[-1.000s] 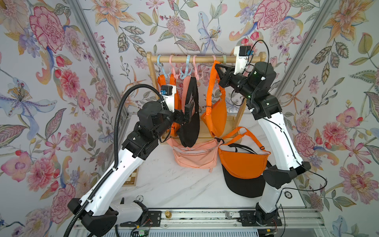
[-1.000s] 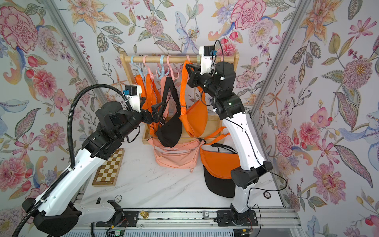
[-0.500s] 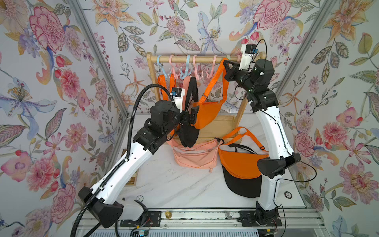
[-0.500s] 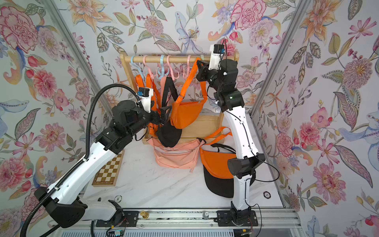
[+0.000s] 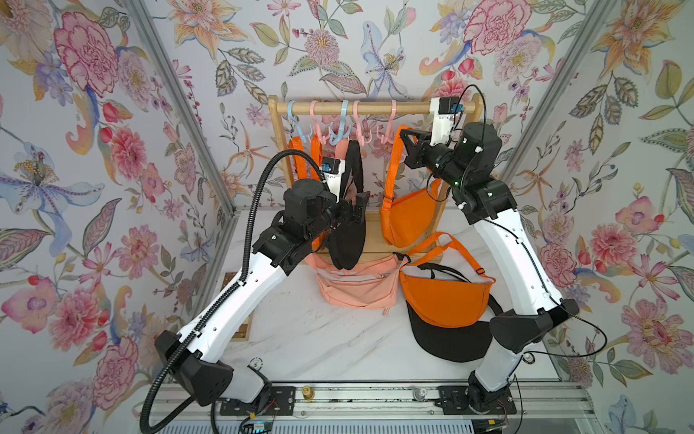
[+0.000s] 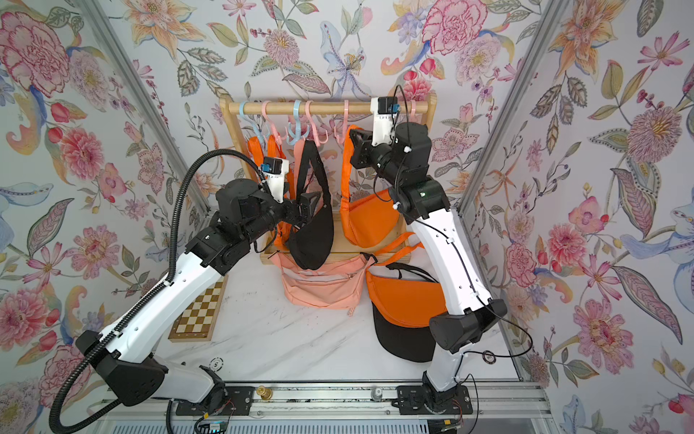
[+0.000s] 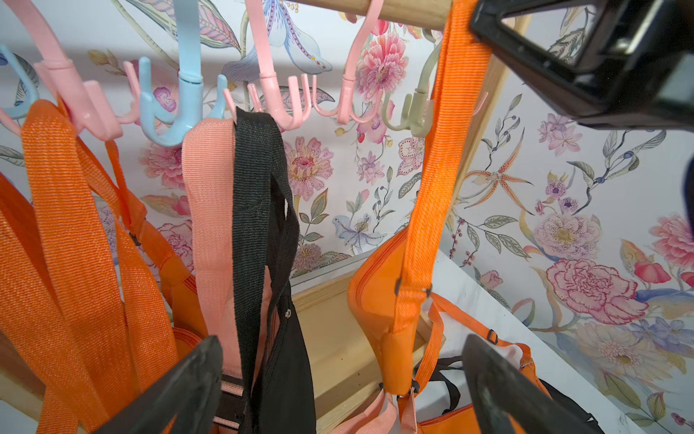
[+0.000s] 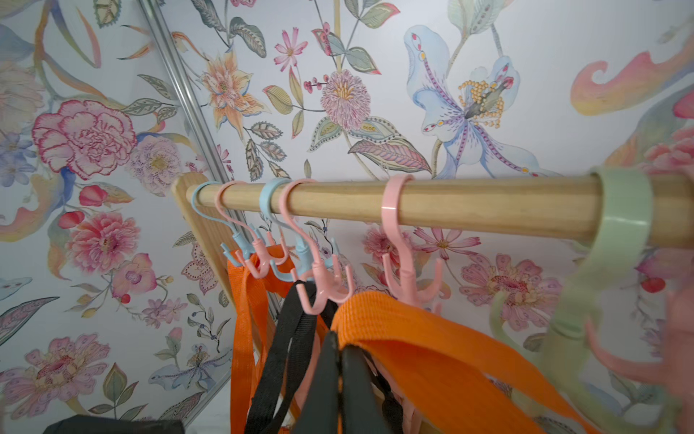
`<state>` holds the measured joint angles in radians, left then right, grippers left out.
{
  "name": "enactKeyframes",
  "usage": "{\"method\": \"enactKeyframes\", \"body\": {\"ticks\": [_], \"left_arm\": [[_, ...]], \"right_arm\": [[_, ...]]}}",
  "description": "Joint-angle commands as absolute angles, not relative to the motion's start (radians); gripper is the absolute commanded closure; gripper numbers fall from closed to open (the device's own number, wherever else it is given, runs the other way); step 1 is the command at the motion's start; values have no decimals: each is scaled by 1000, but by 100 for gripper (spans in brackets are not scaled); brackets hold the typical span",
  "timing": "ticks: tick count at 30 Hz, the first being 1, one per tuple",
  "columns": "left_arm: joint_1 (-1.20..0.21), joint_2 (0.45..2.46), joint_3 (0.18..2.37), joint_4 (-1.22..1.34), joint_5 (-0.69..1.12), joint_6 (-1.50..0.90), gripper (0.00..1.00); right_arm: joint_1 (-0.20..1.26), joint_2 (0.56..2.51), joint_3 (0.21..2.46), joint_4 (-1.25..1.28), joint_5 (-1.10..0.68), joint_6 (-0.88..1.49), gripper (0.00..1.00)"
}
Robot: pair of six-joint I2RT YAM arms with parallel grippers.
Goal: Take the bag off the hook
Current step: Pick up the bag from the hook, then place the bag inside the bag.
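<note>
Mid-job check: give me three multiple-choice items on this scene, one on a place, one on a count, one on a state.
1. The orange bag on the table lies mostly on: A) a black bag B) the chessboard C) bare marble only.
2. Blue hooks on the wooden rail: A) one B) two C) four.
3. The right end effector is: A) open B) shut on a black strap C) shut on an orange strap.

Answers: 1 A, black fabric shows from under the orange bag. 2 B, two blue hooks hang among the pink ones. 3 C, its fingers pinch the orange strap in the right wrist view.
</note>
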<state>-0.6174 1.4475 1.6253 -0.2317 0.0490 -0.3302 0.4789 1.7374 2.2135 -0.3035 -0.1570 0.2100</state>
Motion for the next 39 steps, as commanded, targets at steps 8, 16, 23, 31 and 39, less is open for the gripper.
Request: {"method": "enactKeyframes", "body": {"ticks": [8,16,23,31,39], "left_arm": [[-632,1340,1621,-273,71,-328,0],[-637,1120,1562,-386,-6,-292,0],[-638,999,1506,-433,-102,-270,0],[-637,950,1501,-548,-13,-276,0],[-637,791,1390,-583,-70,-336,0]], "right_arm": [[750,1538,2085,-269,178,-48,100],[980,1528,2080,-250,301,-128,99],[1289,1539,2057,-165,636,-307,99],[1493,1650,2004,293,1031,-840,100],[1551,1659,1952,474,1174,-987,99]]}}
